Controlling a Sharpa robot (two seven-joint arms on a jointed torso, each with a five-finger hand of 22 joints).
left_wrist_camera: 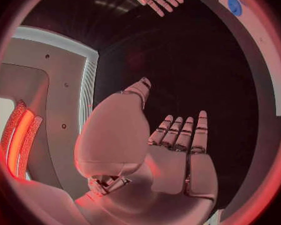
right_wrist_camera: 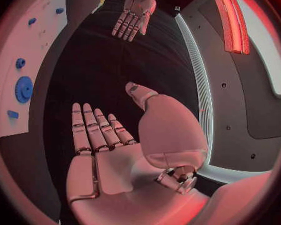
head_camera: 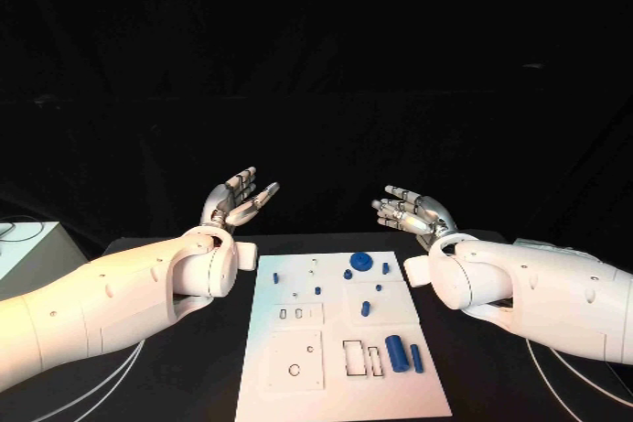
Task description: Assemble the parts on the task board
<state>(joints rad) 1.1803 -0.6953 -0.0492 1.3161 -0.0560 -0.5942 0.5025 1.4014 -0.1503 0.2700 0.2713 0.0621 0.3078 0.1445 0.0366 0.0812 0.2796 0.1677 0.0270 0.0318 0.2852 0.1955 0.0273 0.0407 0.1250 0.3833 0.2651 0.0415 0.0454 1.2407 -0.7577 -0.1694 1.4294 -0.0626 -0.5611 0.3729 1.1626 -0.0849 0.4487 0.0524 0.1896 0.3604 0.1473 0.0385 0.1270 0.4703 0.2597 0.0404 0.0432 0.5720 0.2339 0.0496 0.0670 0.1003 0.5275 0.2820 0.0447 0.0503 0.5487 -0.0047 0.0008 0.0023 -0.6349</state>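
While both silver many-fingered hands — left hand (head_camera: 238,200), right hand (head_camera: 412,213) — hover empty and spread, a careless descent could scatter small blue plastic parts (head_camera: 399,352) off the white rectangular task board (head_camera: 343,385).

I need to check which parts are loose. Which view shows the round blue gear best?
The head view: the gear lies on the task board, seen from above. The right wrist view shows it bent at the rim; the left wrist view, partly.

The black table (head_camera: 198,367) carries the white task board (head_camera: 337,385); cables (head_camera: 106,376), seemingly, alongside.
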